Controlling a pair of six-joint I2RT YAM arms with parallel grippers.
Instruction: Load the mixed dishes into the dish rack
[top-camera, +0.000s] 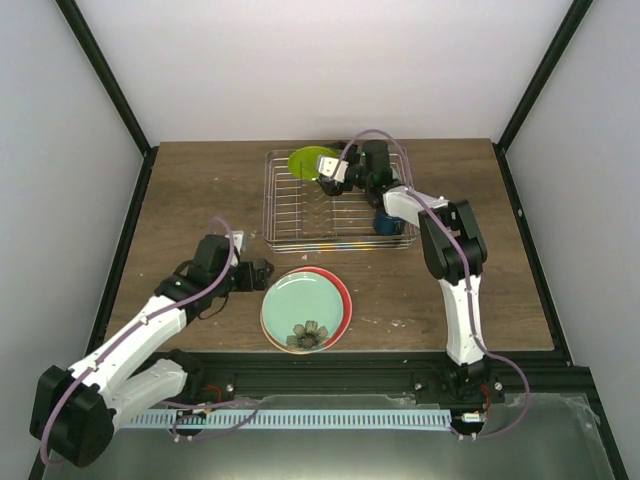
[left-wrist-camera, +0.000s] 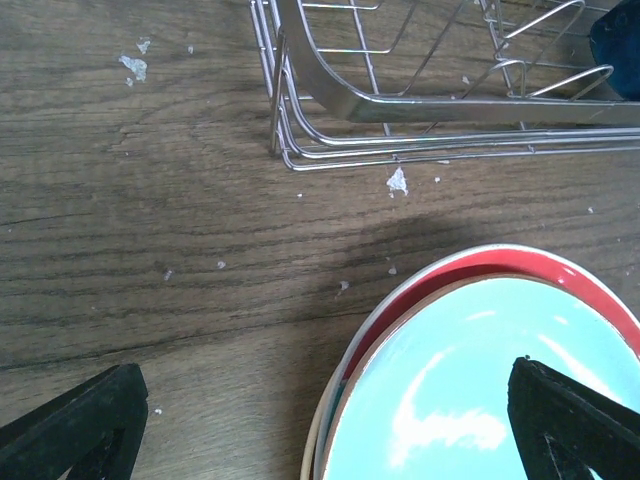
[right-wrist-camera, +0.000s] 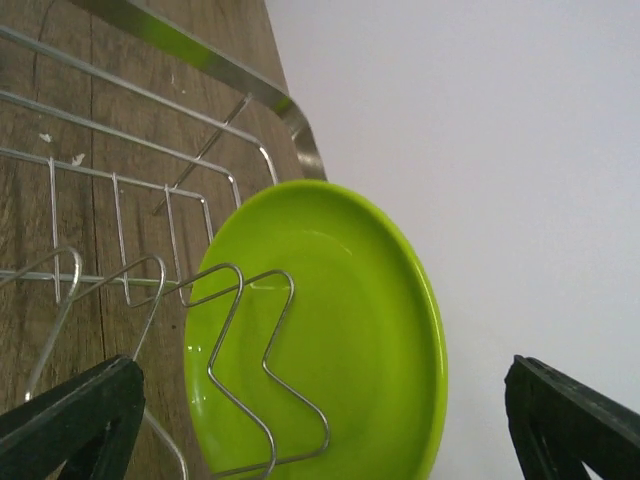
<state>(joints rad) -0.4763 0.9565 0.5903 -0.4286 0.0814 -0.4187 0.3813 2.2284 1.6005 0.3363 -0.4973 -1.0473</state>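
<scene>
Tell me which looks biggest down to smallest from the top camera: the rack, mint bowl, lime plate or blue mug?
1. dish rack
2. mint bowl
3. lime plate, though it is tilted and partly hidden, so its true size is unsure
4. blue mug

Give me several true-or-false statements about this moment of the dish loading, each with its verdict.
1. The lime-green plate stands in the dish rack. True.
2. The red plate is already in the rack. False: it lies on the table under the mint-green bowl.
3. The right gripper is shut on the lime-green plate. False: its jaws are wide open and grip nothing.
4. The dark-blue mug sits inside the rack. True.
5. The left gripper is open, beside the stacked dishes. True.
</scene>
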